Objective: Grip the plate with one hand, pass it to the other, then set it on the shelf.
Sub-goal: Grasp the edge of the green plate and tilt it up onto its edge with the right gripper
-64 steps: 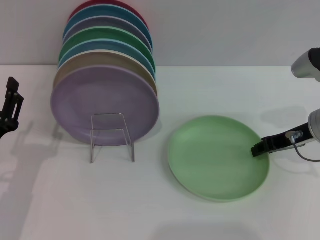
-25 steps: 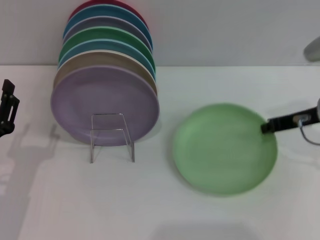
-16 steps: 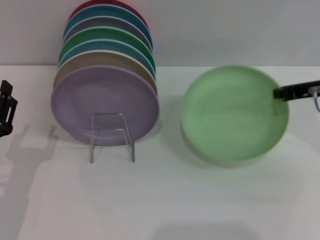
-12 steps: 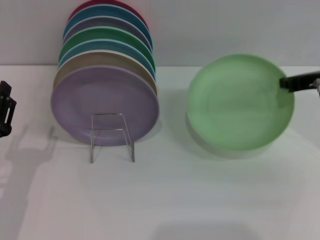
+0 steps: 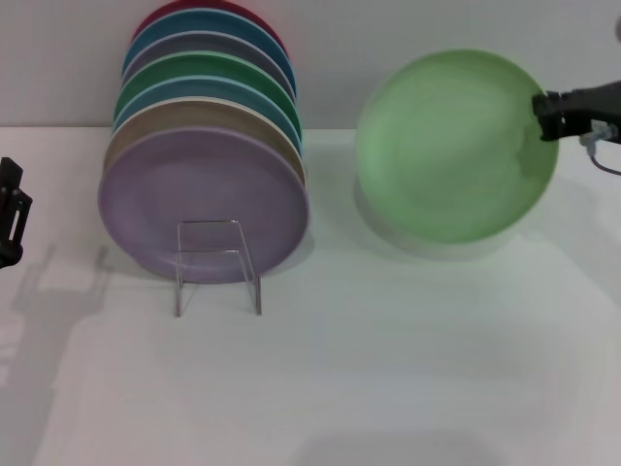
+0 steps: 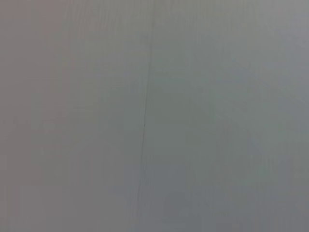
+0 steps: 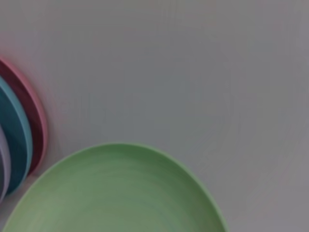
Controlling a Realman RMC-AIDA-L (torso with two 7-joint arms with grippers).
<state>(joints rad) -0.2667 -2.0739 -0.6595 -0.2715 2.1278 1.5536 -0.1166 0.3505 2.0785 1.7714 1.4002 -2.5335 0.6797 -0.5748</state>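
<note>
The pale mint-green plate point(image 5: 454, 146) hangs in the air at the right, tilted up with its face toward me, well above the white table. My right gripper point(image 5: 545, 105) is shut on its right rim. The plate also fills the bottom of the right wrist view point(image 7: 116, 193). The metal wire shelf point(image 5: 217, 264) stands at front left, its thin loop in front of a lilac plate point(image 5: 204, 202). My left gripper point(image 5: 12, 212) is at the far left edge, away from everything. The left wrist view shows only a blank grey surface.
Several upright plates point(image 5: 206, 87) stand in a row behind the lilac one: tan, teal, green, purple, blue, red. Their edges show in the right wrist view point(image 7: 21, 130). A grey wall runs behind the white table point(image 5: 388, 369).
My right gripper has lifted the mint-green plate off the table, up and slightly right, tilting it upright. The left gripper has barely moved.
</note>
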